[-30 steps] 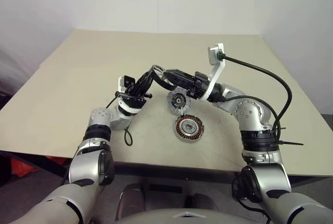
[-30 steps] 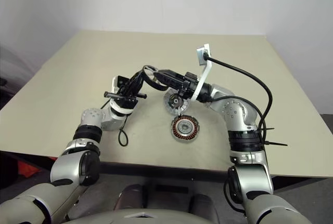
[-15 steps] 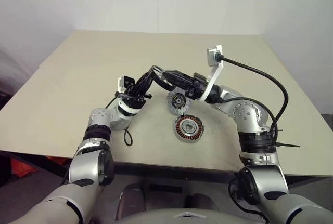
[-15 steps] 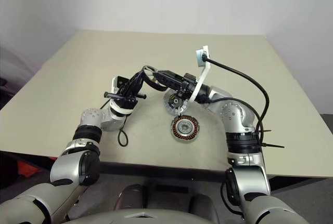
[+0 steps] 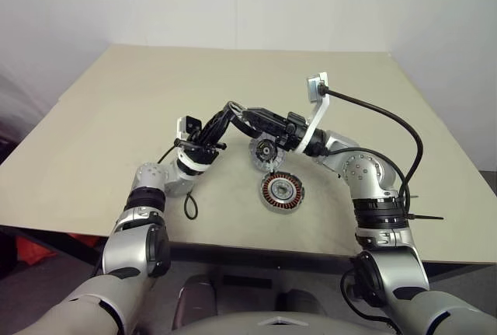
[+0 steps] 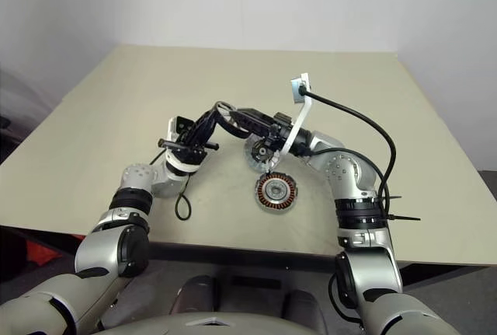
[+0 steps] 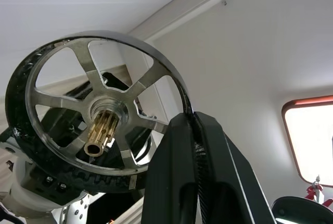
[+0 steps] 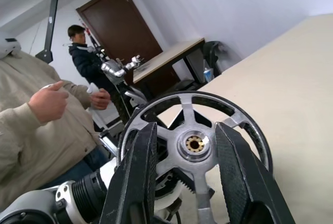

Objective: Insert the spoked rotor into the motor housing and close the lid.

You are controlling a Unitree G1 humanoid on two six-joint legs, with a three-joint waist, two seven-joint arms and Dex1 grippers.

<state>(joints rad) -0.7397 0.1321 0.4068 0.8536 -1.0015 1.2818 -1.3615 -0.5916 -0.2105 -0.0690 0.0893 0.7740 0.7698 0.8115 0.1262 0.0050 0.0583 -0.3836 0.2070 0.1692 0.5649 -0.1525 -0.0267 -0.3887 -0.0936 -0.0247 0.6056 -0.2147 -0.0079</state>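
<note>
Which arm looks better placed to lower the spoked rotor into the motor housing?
Right: its tool straddles the spoked rotor above the motor housing; the left tool only pinches its rim.

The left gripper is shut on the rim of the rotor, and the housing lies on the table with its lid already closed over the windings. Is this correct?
Not quite. The left gripper is shut on the rotor rim, but the lid is not closed: in the left eye view it stands open beside the housing, whose copper windings lie bare on the table.
</note>
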